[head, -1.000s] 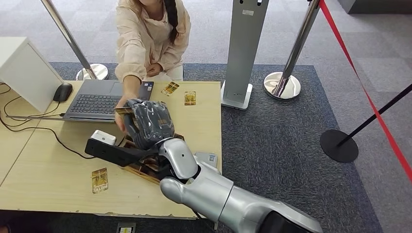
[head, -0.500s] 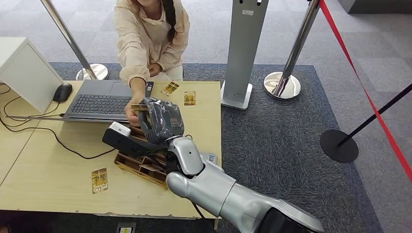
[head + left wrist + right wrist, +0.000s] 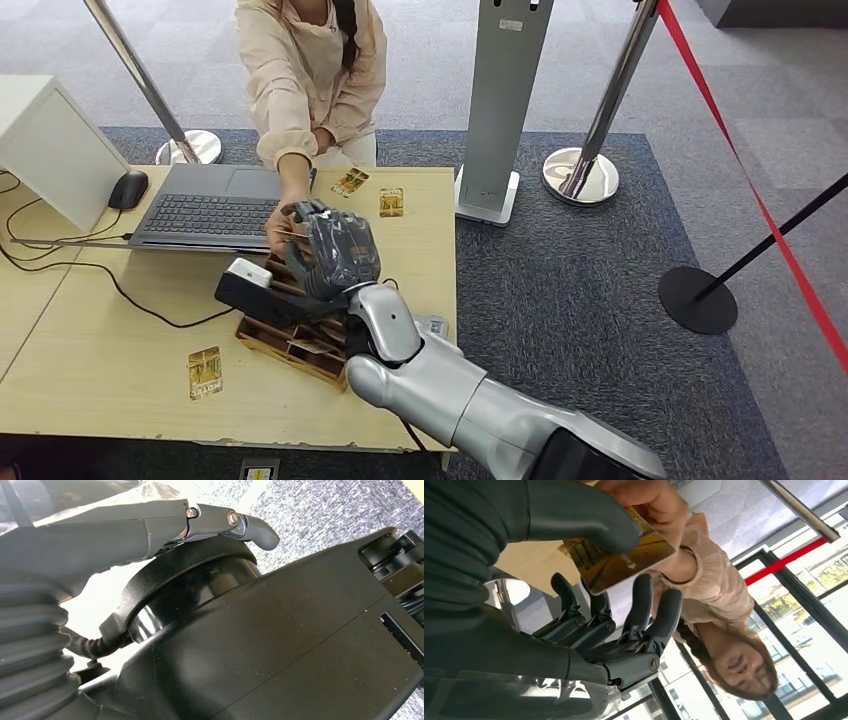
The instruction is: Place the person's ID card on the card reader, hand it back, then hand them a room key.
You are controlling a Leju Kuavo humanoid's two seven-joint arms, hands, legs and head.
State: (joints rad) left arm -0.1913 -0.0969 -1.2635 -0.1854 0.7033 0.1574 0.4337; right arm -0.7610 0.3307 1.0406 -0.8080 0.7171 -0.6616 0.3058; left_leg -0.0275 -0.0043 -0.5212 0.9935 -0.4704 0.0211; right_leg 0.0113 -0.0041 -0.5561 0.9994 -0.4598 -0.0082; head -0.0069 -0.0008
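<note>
The robot's right hand is raised above the worktop, just in front of the laptop, and it meets the person's hand there. The right wrist view shows a gold card between the thick thumb and the darker, open fingers, while the person's fingers grip the card's far end. Only the person holds it now, so the handover is made. Whether the card is the ID card going back or the room key cannot be told from its face.

A wooden card rack sits under the arm, and loose gold cards lie on the worktop. Judging by that, the task is probably at the step of handing over the room key; the release is done.

The left hand hangs beside the robot's body; how its fingers lie cannot be told.
</note>
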